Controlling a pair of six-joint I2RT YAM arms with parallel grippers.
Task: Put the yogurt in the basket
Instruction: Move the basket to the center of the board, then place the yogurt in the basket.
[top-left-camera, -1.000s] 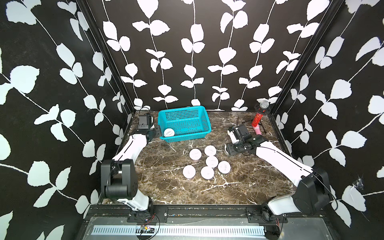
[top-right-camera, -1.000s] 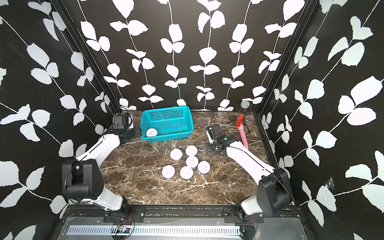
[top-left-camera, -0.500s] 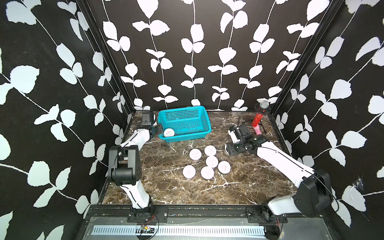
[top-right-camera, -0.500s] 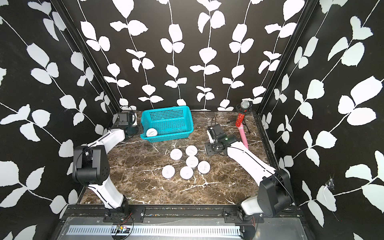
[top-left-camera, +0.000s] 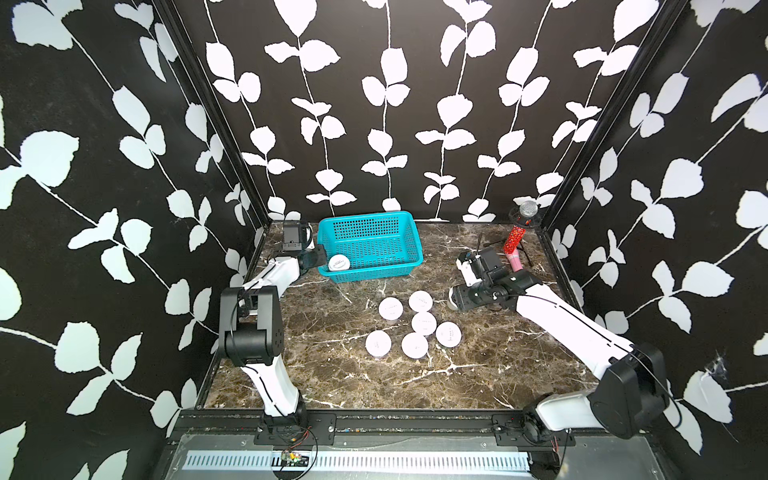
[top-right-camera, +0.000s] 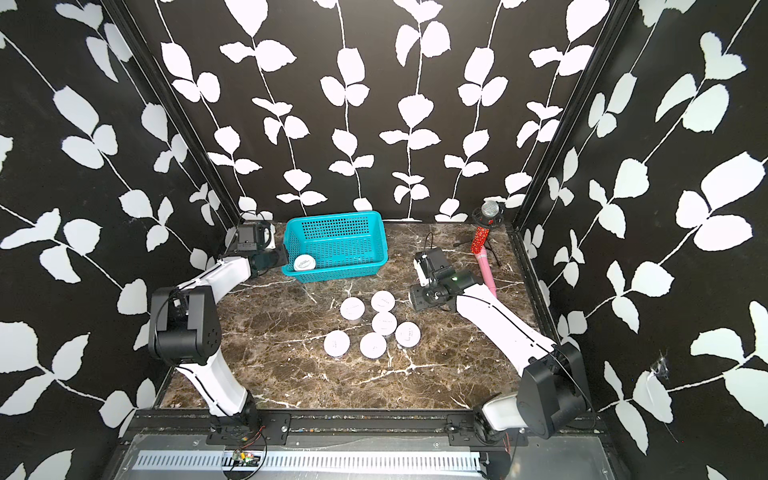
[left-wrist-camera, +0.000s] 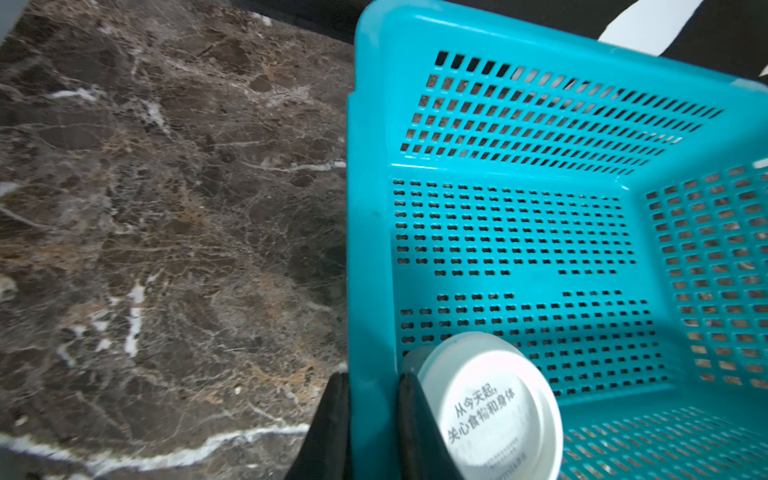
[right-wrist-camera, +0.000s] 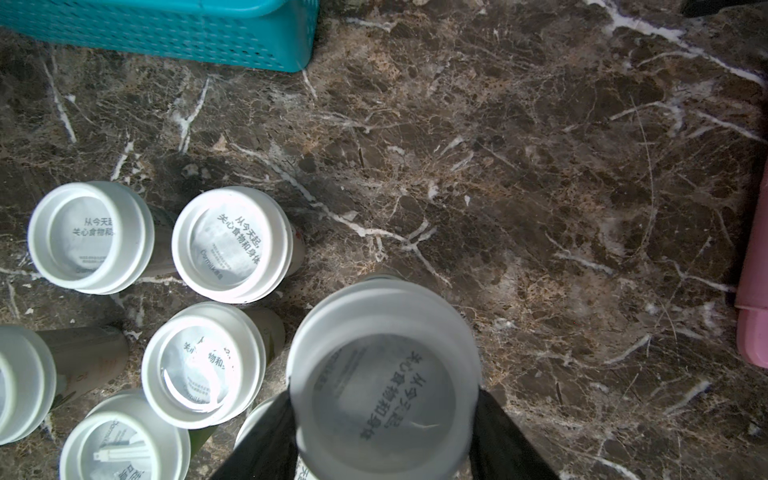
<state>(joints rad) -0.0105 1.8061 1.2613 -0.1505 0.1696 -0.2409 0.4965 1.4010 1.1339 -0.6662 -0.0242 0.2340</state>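
field notes: the left end wall of the turquoise perforated basket is being pinched by the left gripper, with one black finger outside the wall and one inside, the jaws drawn almost together on the plastic. the basket is being seen at the back of the marble tabletop in both top views. one white-lidded yogurt cup is being kept inside it, lid up, in the corner just beside the inner finger. a second yogurt cup is being gripped by the right gripper, a dark finger on either side and the jaws spread to the cup's width; whether it is clear of the marble cannot be told. six more yogurt cups are being left standing in a close cluster in front of the basket, lids up. a pink-handled toy microphone is lying near the back right corner.
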